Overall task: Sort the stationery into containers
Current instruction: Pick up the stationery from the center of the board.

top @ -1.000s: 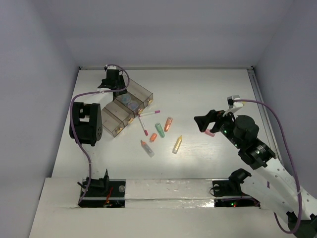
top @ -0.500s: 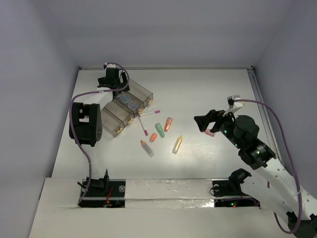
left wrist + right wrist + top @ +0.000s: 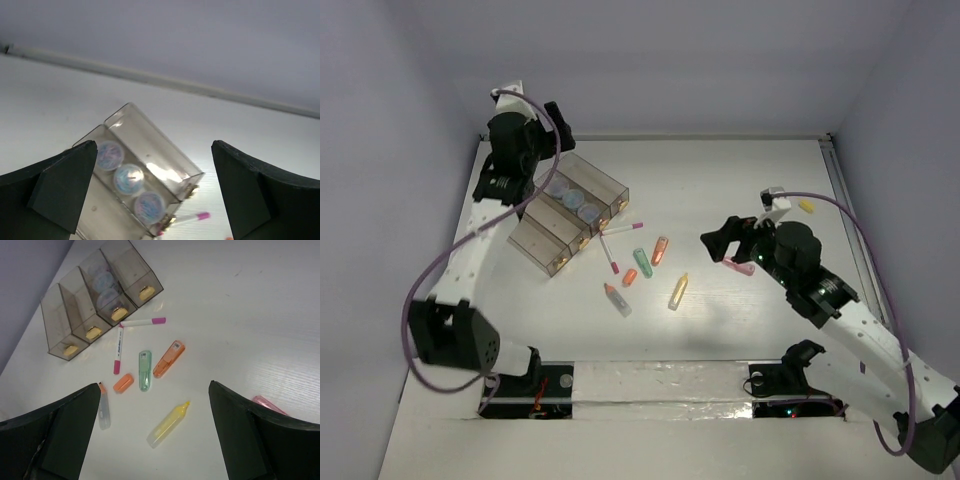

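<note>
Table (image 3: 740, 330): white surface carrying all the items below.
Clear stick (image 3: 617, 299): orange-tipped, the nearest piece, lying flat left of centre.
Yellow stick (image 3: 678, 291): flat on the table, just right of the clear stick and apart from it.
Orange cap (image 3: 630, 277): a short piece between the clear stick and the green stick.
Pink stick (image 3: 738, 266): flat on the table under the right gripper, not held; partly hidden by a finger in the right wrist view.
Green stick (image 3: 145, 371): lying beside the orange stick, to its left.
Orange stick (image 3: 169, 359): tilted, near the green stick's far end.
Right gripper (image 3: 155, 386): jaws spread wide with nothing between them, hanging above the table right of the loose sticks.
Pens (image 3: 142, 321): two white pens with pink tips forming an L just beside the near ends of the containers.
Containers (image 3: 552, 248): four joined brownish clear compartments set diagonally at far left.
Rolls (image 3: 128, 177): three grey-lilac rolls in a row in the second compartment from the far end.
Small yellow piece (image 3: 806, 206): alone on the table at far right.
Left gripper (image 3: 153, 147): jaws fully apart and holding nothing, above the far end of the containers.
</note>
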You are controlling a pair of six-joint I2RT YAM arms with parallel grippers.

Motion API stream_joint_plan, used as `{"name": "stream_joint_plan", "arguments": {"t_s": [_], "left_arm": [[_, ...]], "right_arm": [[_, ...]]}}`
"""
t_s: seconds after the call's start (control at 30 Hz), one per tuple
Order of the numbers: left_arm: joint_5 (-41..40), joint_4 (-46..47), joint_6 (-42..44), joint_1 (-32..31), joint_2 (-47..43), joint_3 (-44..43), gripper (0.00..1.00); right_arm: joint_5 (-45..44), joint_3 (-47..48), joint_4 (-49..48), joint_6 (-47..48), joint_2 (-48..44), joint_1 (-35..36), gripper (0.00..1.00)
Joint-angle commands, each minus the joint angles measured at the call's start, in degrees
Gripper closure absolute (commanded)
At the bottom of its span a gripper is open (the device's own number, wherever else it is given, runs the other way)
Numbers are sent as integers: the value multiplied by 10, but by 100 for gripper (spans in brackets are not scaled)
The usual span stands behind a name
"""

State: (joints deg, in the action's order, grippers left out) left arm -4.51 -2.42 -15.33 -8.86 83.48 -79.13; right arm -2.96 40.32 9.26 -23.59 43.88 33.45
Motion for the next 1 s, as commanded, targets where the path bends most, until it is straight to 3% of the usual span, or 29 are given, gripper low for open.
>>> {"name": "stream_joint_plan", "arguments": {"t_s": [0.0,0.23,0.43,0.73,0.97], "left_arm": [[42,6,-16,-15,-102,58,1],[61,-13,-19,-41,-336,222,1],[55,-68,-10,-41,-471,338,1],[72,-77,-1,-41,-574,394,1],[123,-66,5,-41,-574,402,1]], "right_arm": [[15,3,-38,-7,34,0,5],[22,24,-52,-15,158,13,6],[-26,71,-62,-23,301,36,6],[-98,186,-48,-43,502,60,10],[-136,282,-11,-50,596,66,15]]}}
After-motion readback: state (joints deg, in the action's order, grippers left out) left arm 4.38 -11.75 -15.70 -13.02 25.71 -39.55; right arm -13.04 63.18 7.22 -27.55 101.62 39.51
